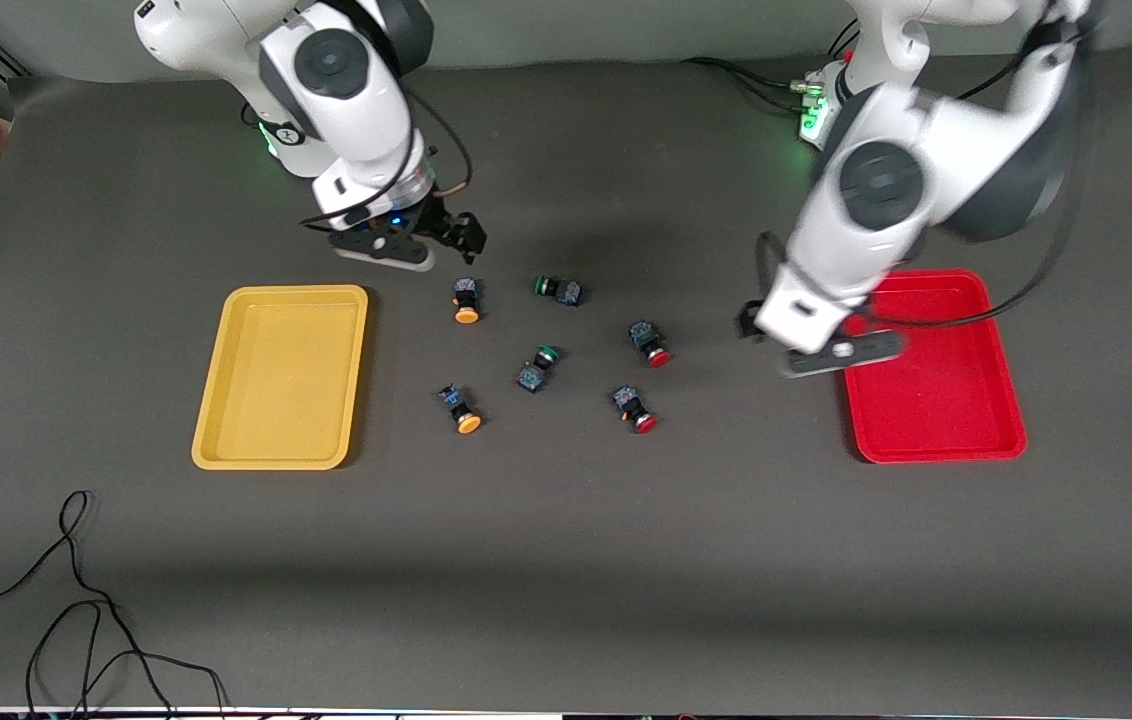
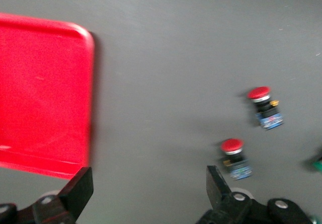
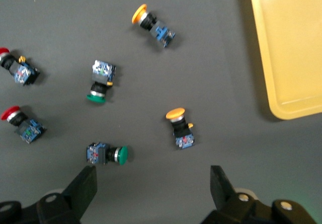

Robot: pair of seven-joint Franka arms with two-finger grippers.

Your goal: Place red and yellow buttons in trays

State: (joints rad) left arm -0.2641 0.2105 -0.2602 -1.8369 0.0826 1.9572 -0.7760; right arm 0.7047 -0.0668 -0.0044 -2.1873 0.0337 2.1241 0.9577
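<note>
Left pincer [image 2: 146, 191] wide, empty, red buttons [image 2: 232, 147] just beside, right pincer [image 3: 151, 189] wide over yellow button [image 3: 176, 116].

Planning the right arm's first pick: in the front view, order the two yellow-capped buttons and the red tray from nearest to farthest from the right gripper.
1. Farther yellow button, just below the right gripper.
2. Nearer yellow button, closer to the camera.
3. Red tray, at the left arm's end.

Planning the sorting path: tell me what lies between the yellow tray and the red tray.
Six buttons on bare dark table, front view: two orange-capped, two green-capped, two red-capped.
</note>
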